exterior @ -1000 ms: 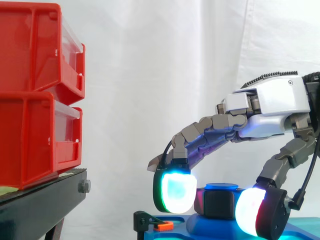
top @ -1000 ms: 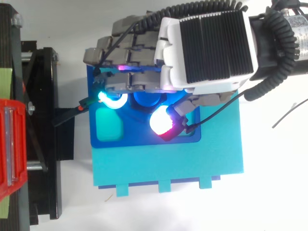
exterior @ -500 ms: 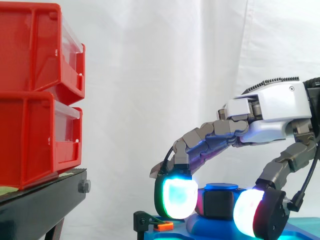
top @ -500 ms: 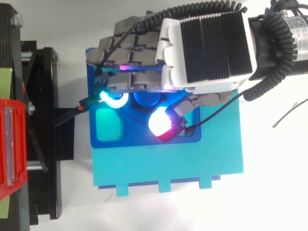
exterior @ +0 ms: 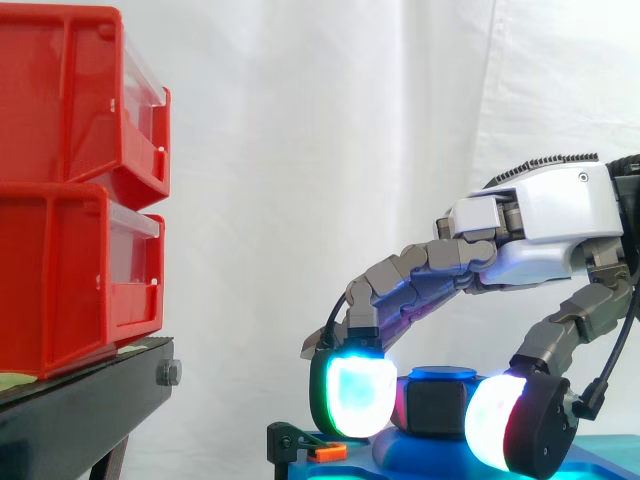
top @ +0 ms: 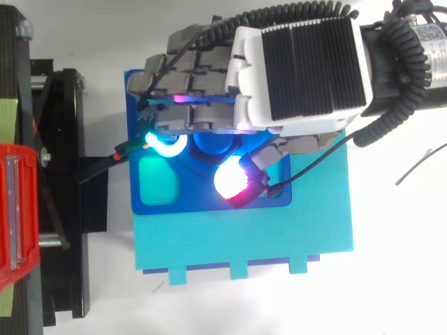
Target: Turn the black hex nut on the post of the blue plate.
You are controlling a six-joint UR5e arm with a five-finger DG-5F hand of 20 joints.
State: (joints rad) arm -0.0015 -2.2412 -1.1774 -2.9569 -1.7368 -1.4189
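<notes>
Since a nut only turns when it's squeezed from opposite sides, the hand [exterior: 545, 215] arches over the blue plate [top: 209, 204] with fingers curled down onto the black hex nut [exterior: 437, 408]. Seen from above, one glowing pad is at its 9 o'clock and the thumb pad around 5 o'clock, so it looks properly pinched. It sits low on the post [exterior: 441, 373], blue cap poking out on top. Red bins [exterior: 70, 190] on their black stand [exterior: 90, 405] are off at 9 o'clock, well apart. Only the little black clip [exterior: 322, 452] with an orange tab, at the plate's 9 o'clock edge, sits near the fingers' sweep, I reckon.
</notes>
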